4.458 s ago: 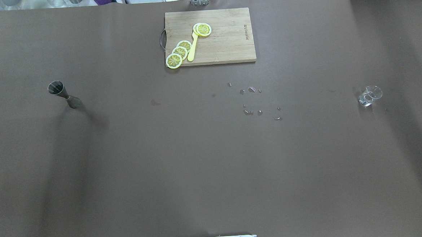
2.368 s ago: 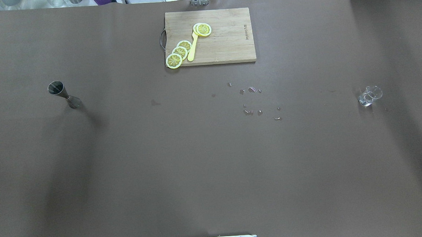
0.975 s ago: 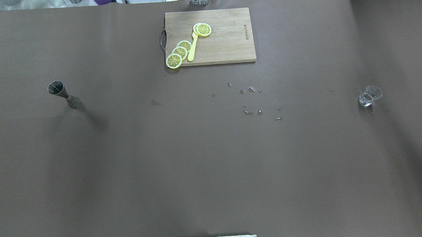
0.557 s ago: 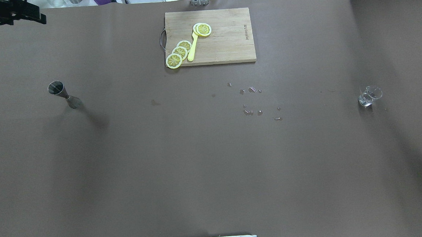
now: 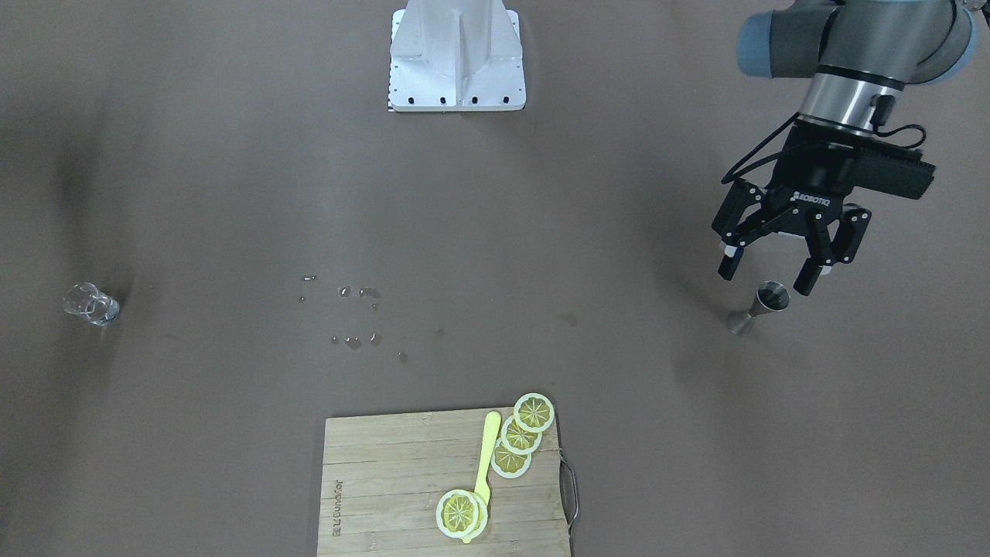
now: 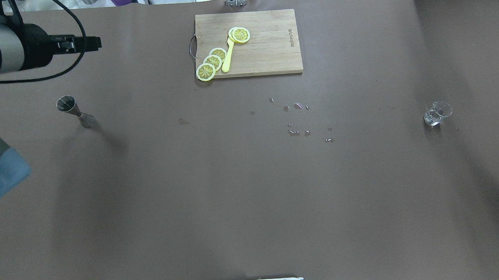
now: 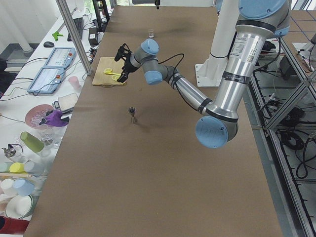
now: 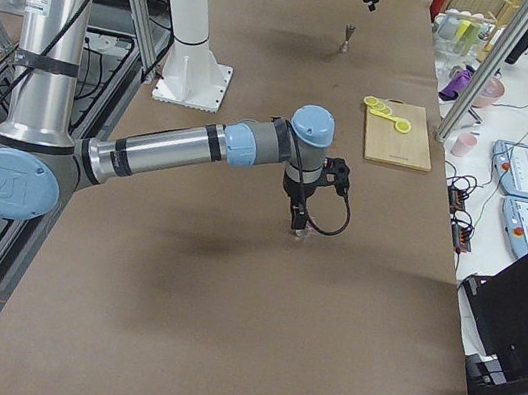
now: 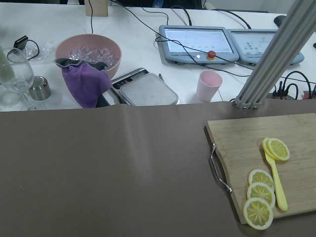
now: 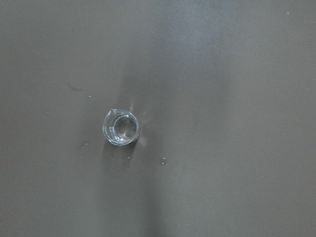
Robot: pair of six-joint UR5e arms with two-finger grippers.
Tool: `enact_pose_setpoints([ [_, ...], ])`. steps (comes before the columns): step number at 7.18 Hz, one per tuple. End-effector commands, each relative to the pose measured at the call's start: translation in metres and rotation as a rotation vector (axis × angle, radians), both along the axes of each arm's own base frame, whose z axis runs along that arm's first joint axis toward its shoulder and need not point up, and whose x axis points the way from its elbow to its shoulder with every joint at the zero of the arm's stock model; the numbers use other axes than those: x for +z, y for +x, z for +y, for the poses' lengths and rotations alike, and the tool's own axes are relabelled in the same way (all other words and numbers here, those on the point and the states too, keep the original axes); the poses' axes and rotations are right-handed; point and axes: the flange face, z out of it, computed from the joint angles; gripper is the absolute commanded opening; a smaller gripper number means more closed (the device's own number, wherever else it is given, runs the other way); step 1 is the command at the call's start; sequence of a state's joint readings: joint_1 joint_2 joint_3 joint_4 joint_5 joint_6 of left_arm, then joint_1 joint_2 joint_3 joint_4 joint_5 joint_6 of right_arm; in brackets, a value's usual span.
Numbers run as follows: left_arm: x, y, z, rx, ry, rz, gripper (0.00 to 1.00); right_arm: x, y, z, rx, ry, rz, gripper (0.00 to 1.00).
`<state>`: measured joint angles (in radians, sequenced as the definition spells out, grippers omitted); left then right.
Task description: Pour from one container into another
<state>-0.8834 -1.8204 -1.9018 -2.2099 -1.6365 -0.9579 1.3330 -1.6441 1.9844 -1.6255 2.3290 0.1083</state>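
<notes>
A steel jigger (image 6: 75, 111) stands upright on the robot's left side of the brown table and also shows in the front view as the jigger (image 5: 762, 304). Above it and slightly away from the robot hangs my left gripper (image 5: 768, 271), open and empty, fingers pointing forward. In the left side view the left gripper (image 7: 120, 64) is well above the table. A small clear glass (image 6: 437, 113) with a little water stands far to the right. The right wrist view looks straight down on the glass (image 10: 122, 128), with no fingers visible. My right gripper (image 8: 298, 218) points down over it; it is empty, but I cannot tell whether it is open or closed.
A wooden cutting board (image 6: 270, 49) with lemon slices (image 6: 211, 61) and a yellow spoon lies at the far middle. Water droplets (image 6: 298, 119) are scattered on the table centre. Beyond the far edge sit a pink bowl of ice (image 9: 88, 52), a scale and a pink cup.
My left arm has swung into the overhead view from the top left. A dark sliver has appeared at its right edge. Jigger and glass have not moved.
</notes>
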Motion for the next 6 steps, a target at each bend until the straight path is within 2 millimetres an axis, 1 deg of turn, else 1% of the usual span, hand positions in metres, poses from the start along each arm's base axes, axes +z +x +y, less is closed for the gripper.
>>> enact_pose_setpoints([
  [1,0.037,0.038,0.043,-0.093,0.048,0.0,0.98,0.001,-0.04,-0.001,-0.076,0.021,0.046,1.0],
  [2,0.047,0.049,0.058,-0.142,0.076,-0.012,0.98,0.004,-0.055,0.0,-0.103,0.04,0.093,1.0],
  [3,0.059,0.062,0.077,-0.202,0.114,-0.026,0.98,0.013,-0.054,0.003,-0.214,0.126,0.107,1.0],
  [4,0.07,0.071,0.095,-0.255,0.14,-0.032,0.98,0.025,-0.059,0.001,-0.27,0.146,0.068,1.0],
  [5,0.08,0.076,0.113,-0.297,0.163,-0.02,0.98,0.038,-0.057,0.014,-0.286,0.192,0.008,1.0],
  [6,0.082,0.075,0.122,-0.359,0.189,-0.007,0.98,0.07,-0.05,0.034,-0.282,0.27,-0.023,1.0],
])
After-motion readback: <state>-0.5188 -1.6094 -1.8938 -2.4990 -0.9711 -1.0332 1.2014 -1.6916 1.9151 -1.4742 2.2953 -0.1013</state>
